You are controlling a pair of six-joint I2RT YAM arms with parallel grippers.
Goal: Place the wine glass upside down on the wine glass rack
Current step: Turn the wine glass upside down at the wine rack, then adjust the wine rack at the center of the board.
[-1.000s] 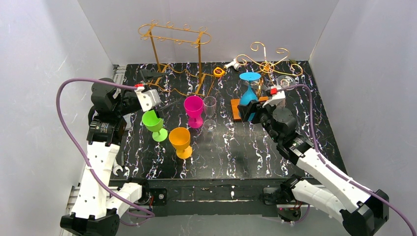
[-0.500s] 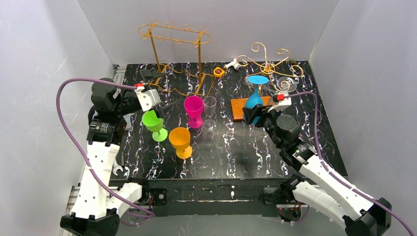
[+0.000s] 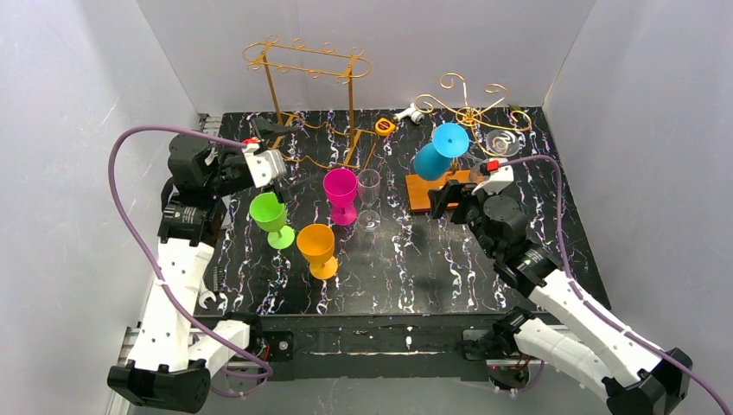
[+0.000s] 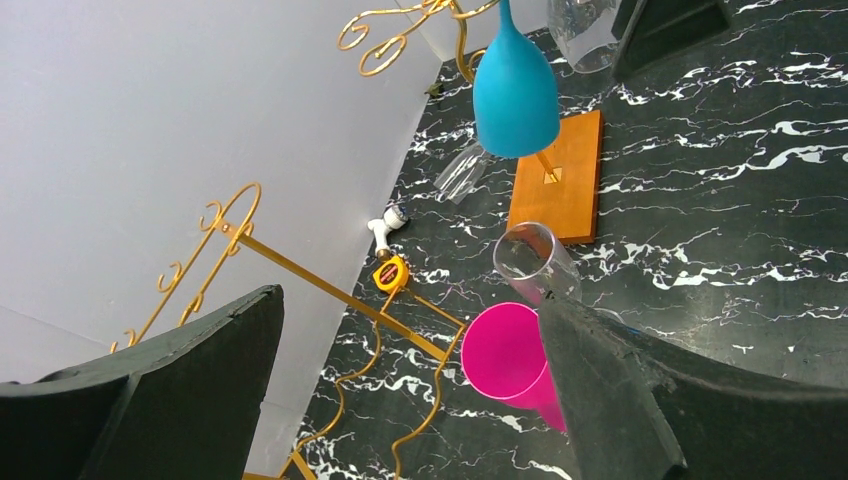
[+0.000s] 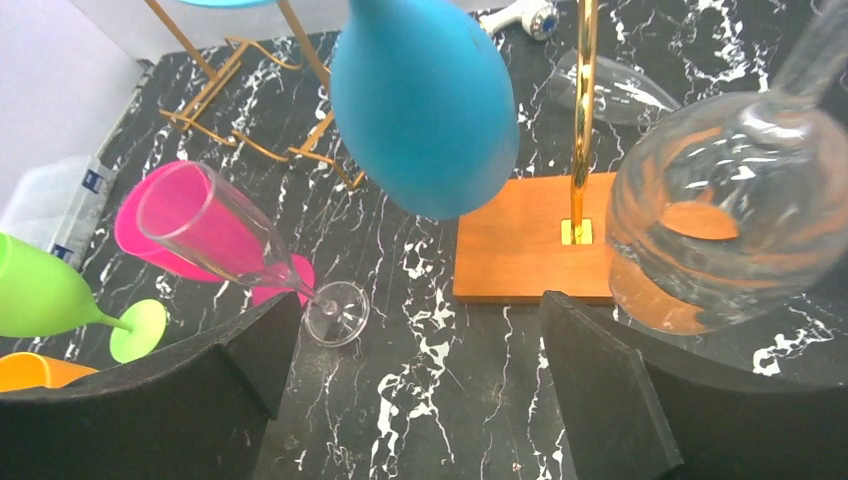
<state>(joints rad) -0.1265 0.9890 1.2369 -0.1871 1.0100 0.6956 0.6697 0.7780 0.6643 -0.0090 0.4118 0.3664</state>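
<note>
The smooth, opaque blue wine glass (image 3: 439, 151) was seen bowl-down and tilted, right of centre, its stem among the scrolls of the gold curled-wire rack (image 3: 469, 114) on a flat orange wooden base (image 3: 423, 192). The right pincer (image 5: 420, 300), just below it, and the left pincer (image 4: 408, 305) were spread wide, nothing held.
</note>
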